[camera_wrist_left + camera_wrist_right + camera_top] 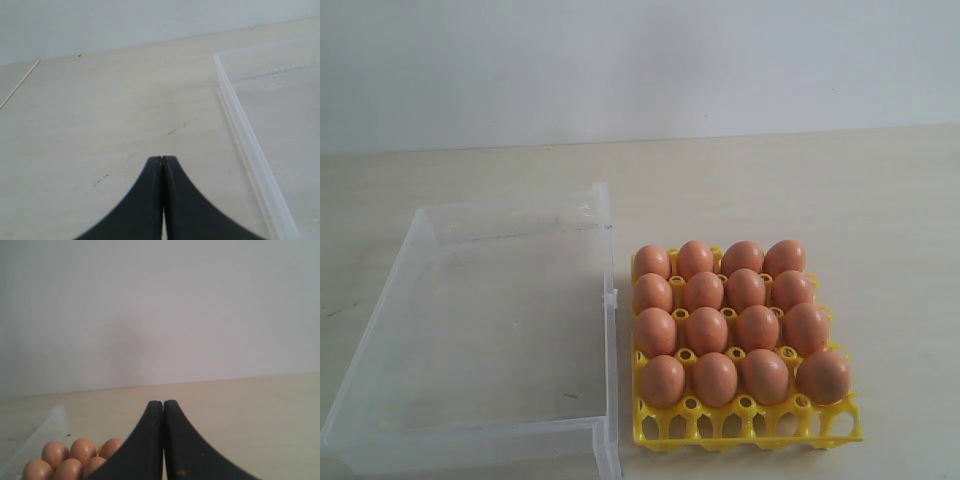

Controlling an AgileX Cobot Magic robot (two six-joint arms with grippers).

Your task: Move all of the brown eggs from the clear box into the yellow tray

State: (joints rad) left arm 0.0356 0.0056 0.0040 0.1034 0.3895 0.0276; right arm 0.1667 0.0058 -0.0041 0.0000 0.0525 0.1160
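The left gripper [162,159], two dark curved fingers pressed together with nothing between them, hangs over bare pale wood-grain worktop [820,180]. Off to one side of that gripper, near it but not touching, runs a low wall of the clear box [610,300], a wide shallow container of see-through plastic resting flat on the worktop. In the exterior view neither gripper shows; there the clear box sits on the side the left gripper serves, and the yellow tray [750,425] stands just beside the box on the right gripper's side, their edges nearly meeting. The brown eggs [705,330], sixteen of them, all sit upright in the tray's cups in four rows of four, filling it from its far edge, while the nearest row of cups shows only yellow posts. The right gripper [163,402], also with its dark fingers closed on each other and holding nothing, hovers close to the tray, with several eggs below and to one side of its tips. A plain white wall [620,60] rises beyond.
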